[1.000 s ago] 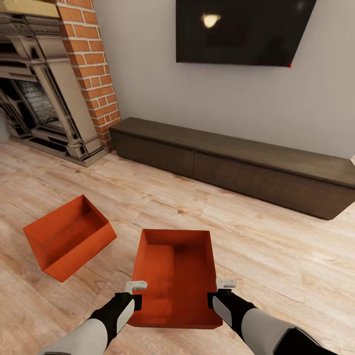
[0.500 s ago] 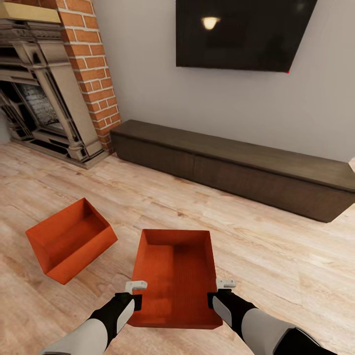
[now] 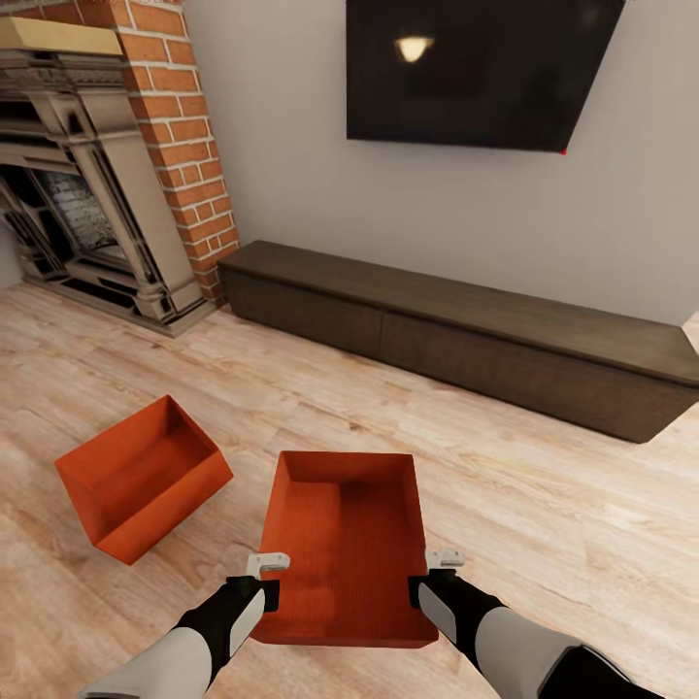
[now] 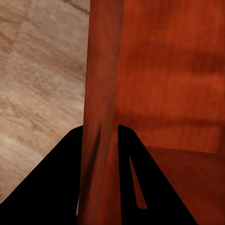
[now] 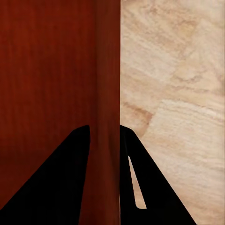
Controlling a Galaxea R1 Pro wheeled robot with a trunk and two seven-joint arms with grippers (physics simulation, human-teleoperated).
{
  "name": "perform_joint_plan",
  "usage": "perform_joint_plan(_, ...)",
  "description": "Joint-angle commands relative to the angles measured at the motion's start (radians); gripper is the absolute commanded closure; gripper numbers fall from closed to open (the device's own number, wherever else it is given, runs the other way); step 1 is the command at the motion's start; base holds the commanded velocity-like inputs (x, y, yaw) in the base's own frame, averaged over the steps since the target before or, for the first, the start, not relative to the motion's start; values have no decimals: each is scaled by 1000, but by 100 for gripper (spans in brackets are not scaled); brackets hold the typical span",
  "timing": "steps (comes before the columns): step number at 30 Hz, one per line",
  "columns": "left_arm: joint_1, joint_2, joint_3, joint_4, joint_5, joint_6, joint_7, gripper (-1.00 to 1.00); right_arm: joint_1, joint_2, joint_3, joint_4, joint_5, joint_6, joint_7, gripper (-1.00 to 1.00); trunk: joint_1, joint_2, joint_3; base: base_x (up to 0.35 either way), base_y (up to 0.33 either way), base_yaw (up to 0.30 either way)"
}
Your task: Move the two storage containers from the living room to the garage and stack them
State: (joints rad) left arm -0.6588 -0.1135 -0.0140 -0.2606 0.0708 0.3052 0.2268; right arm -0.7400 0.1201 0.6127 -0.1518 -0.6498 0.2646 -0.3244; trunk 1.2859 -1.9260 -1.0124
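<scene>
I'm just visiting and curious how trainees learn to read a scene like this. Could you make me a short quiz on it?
1. True or false: each tool, left tool and right tool, clamps a side wall of the held container.
2. The second container sits on: A) the cabinet B) the wood plank floor C) the fireplace
3. What hangs on the wall above the cabinet?

Key: 1 true; 2 B; 3 a black TV.

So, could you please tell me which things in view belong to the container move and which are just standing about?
Part of the job:
- held container, clamped by left gripper and right gripper
- second container, on the wood floor

Just standing about:
- fireplace
- TV
- low cabinet
</scene>
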Motion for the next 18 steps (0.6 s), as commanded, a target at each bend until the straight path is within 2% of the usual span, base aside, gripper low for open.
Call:
perform_joint_plan(1, 1, 2, -1, 1, -6, 9, 25, 100, -1, -1, 8, -3, 27, -44, -10, 100, -4, 7, 3, 0, 0, 0)
perform_joint_plan(18, 1, 2, -1, 1, -6, 9, 24, 100, -1, -2, 7, -3, 27, -42, -5, 100, -69, 126, 56, 0, 0, 0)
